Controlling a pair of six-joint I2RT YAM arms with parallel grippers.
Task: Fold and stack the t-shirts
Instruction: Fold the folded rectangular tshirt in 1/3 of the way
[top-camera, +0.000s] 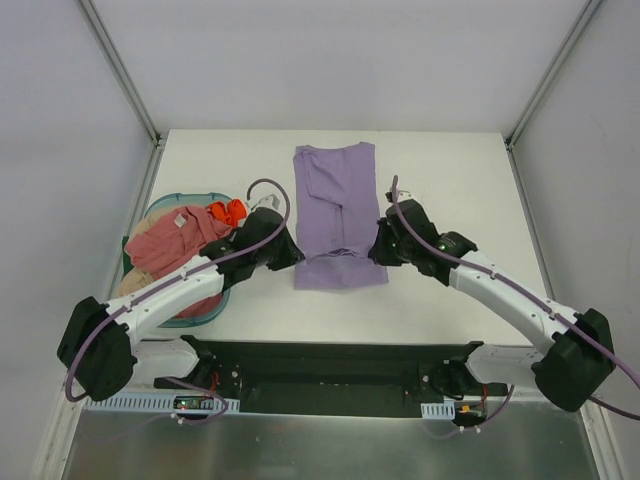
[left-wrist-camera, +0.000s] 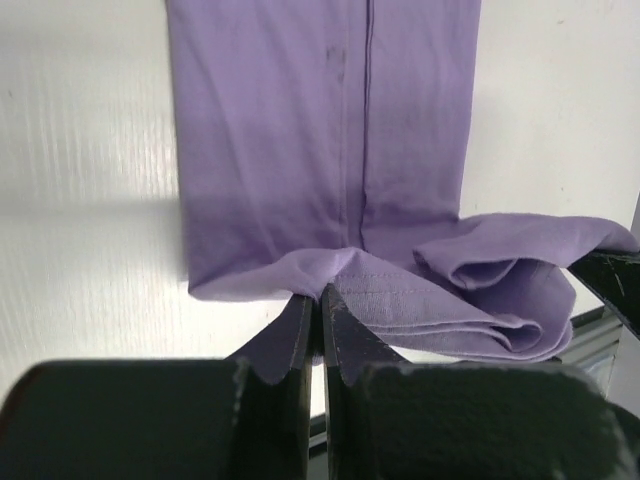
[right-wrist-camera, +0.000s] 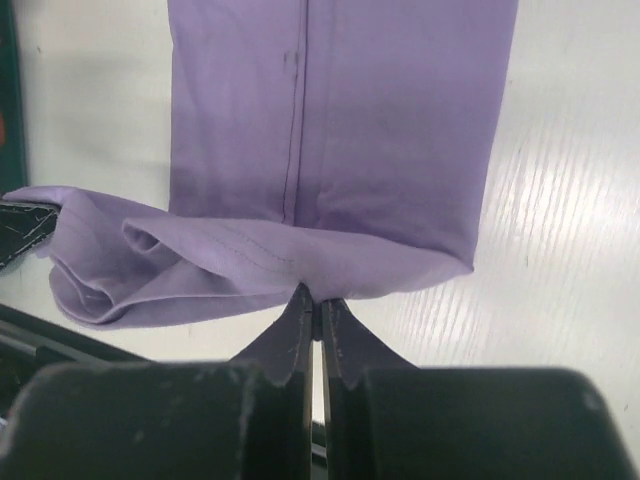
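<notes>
The lavender-purple t-shirt (top-camera: 336, 210) lies as a long folded strip down the middle of the table. My left gripper (top-camera: 293, 256) is shut on its near left corner (left-wrist-camera: 318, 283), lifting the hem. My right gripper (top-camera: 377, 250) is shut on its near right corner (right-wrist-camera: 315, 290). The near hem sags in folds between the two grippers. The dusty pink-red t-shirt (top-camera: 176, 240) lies bunched in the teal basket (top-camera: 190, 318) at the left, with a tan-beige t-shirt (top-camera: 132, 283) showing under it.
An orange cloth (top-camera: 229, 211) sits at the basket's far edge, by my left arm. White walls enclose the table on three sides. The arm bases and a black rail (top-camera: 330, 372) run along the near edge.
</notes>
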